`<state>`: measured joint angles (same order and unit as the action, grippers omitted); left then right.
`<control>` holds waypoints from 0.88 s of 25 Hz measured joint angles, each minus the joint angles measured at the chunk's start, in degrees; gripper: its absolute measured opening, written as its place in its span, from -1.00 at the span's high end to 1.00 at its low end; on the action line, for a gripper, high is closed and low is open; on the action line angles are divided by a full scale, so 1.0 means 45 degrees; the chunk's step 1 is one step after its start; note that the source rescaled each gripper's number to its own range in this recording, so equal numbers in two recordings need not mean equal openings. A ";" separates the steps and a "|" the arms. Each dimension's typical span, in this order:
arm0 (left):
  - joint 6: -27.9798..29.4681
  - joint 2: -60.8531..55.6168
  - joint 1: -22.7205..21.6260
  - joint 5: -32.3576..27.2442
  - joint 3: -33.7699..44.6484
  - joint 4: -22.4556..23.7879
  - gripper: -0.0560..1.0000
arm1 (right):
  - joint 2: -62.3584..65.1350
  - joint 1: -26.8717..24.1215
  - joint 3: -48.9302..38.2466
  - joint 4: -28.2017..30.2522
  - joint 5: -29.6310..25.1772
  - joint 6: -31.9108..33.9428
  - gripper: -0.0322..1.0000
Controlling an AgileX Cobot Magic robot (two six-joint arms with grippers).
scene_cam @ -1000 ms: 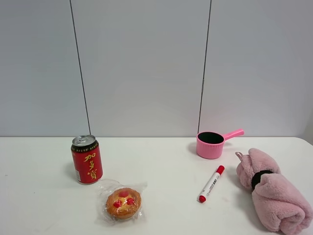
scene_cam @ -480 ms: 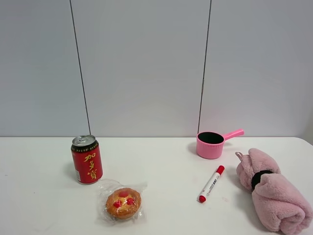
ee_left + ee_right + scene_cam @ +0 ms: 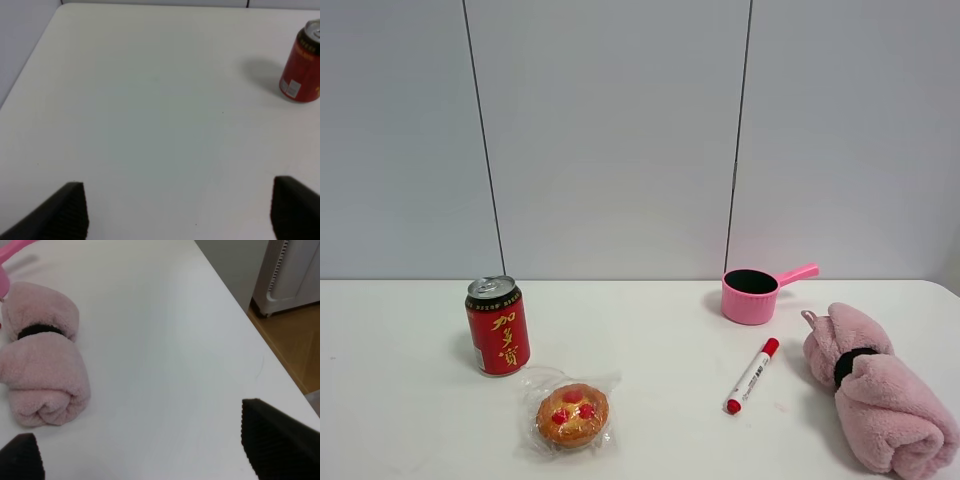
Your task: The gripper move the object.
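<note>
The fluffy pale pink rolled towel (image 3: 877, 397), bound by a black band, lies on the right side of the white table. In the right wrist view the towel (image 3: 42, 368) lies a short way ahead of my right gripper (image 3: 145, 452), towards one fingertip; the jaws are wide apart and empty. My left gripper (image 3: 177, 210) is open and empty over bare table, with the red can (image 3: 302, 65) far off to one side. Neither gripper shows in the exterior high view.
A red drink can (image 3: 497, 325) stands at the left, with a wrapped pastry (image 3: 572, 414) in front of it. A pink pot with handle (image 3: 755, 293) and a red-capped marker (image 3: 751, 376) lie centre-right. The table's edge (image 3: 265, 355) and the floor lie well beyond the towel's side.
</note>
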<state>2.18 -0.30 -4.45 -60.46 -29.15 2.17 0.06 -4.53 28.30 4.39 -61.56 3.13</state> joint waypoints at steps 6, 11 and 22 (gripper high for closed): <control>0.0000 0.0000 0.0000 0.0000 0.0000 0.0000 -1.00 | 0.0000 0.0000 0.0000 0.0000 0.0000 0.0000 -0.33; 0.0000 0.0000 0.0000 0.0000 0.0000 0.0000 -1.00 | 0.0000 0.0000 0.0000 0.0000 0.0000 0.0005 -0.33; 0.0000 0.0000 0.0000 0.0000 0.0000 0.0000 -1.00 | 0.0000 0.0000 0.0000 0.0000 0.0000 0.0005 -0.33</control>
<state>2.18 -0.30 -4.45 -60.46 -29.15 2.17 0.06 -4.53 28.30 4.39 -61.56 3.15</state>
